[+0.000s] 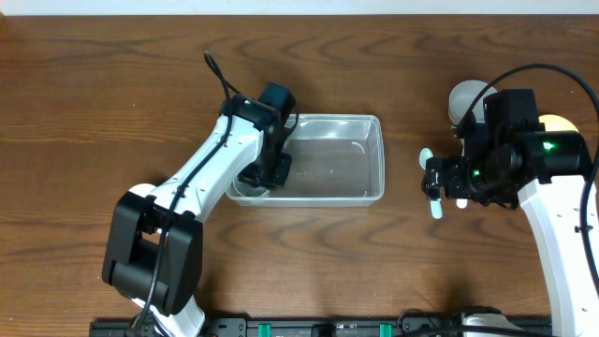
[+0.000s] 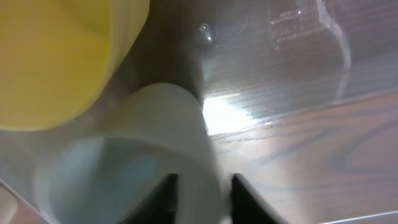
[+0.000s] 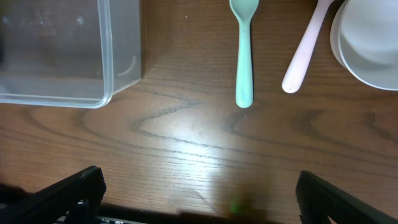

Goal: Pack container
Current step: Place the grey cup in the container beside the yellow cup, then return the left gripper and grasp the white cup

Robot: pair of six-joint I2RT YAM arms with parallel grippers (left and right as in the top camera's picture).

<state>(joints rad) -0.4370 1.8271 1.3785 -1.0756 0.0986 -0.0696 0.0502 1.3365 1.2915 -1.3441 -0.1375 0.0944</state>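
the left hand [image 1: 273, 170] is down in the clear container [image 1: 379, 140] mid-tabletop, letting go of a pale cup [image 2: 168, 124] beside a yellow cup [image 2: 56, 56]; moving away seems next. the right hand [image 3: 199, 193], spread wide, hovers near a green spoon [image 3: 244, 56].

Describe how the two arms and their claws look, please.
Both arms have white links and black joints. The left arm carries a thin black cable. The right arm has a looping cable and green lights on its black wrist. The left claw and right claw have black fingers.
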